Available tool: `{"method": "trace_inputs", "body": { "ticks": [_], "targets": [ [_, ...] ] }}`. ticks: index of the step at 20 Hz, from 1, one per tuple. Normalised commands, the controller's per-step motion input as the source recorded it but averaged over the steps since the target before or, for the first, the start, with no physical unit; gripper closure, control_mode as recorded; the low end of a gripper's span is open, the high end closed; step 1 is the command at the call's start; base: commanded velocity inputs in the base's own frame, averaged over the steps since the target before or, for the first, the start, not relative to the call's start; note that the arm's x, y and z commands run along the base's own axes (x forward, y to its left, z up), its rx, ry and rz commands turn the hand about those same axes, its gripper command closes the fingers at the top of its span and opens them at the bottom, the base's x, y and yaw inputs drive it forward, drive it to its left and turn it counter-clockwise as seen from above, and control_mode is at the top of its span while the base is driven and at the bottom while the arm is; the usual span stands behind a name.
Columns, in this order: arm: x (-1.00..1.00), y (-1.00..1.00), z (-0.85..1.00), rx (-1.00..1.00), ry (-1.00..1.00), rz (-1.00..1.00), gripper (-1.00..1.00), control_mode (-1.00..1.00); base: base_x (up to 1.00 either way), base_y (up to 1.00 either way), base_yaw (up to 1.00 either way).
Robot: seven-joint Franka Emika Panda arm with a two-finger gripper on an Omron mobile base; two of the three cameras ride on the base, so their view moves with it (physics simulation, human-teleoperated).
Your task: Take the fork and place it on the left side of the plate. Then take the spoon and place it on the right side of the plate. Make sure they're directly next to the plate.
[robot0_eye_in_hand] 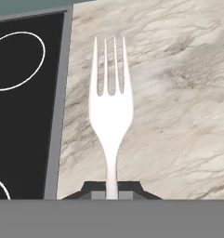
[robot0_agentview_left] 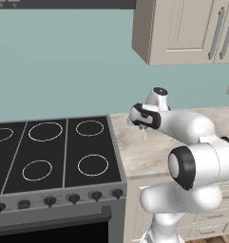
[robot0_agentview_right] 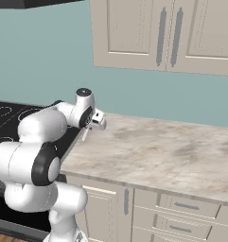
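Two base cameras give the big stuff: the marble counter [robot0_agentview_right: 158,151] running beside the black stove [robot0_agentview_left: 49,152], plus wall cabinets [robot0_agentview_right: 158,33] up top. From the left base view I count four white burner rings fully showing and five knobs [robot0_agentview_left: 73,198] along the stove front, which the right base view barely catches. One fork [robot0_eye_in_hand: 111,111], and the hand view is where you actually see it properly, four tines pointing away over the counter, right near the stove edge. From the base views it's just a thin pale sliver hanging below the gripper [robot0_agentview_left: 142,127]. The jaws are clamped tight on the fork's handle, holding it up off the counter.
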Motion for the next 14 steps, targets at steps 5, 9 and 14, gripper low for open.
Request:
{"method": "trace_inputs", "body": {
  "ticks": [5, 9, 14],
  "targets": [
    [-0.38, 0.0, 0.68, 0.03, -0.05, 0.0, 1.0, -1.0, 0.0, 0.0, 0.0],
    [-0.34, 0.0, 0.66, 0.0, -0.05, -0.01, 1.0, -1.0, 0.0, 0.0, 0.0],
    [-0.39, 0.0, 0.6, 0.0, -0.08, -0.01, 1.0, -1.0, 0.0, 0.0, 0.0]
  ]
}}
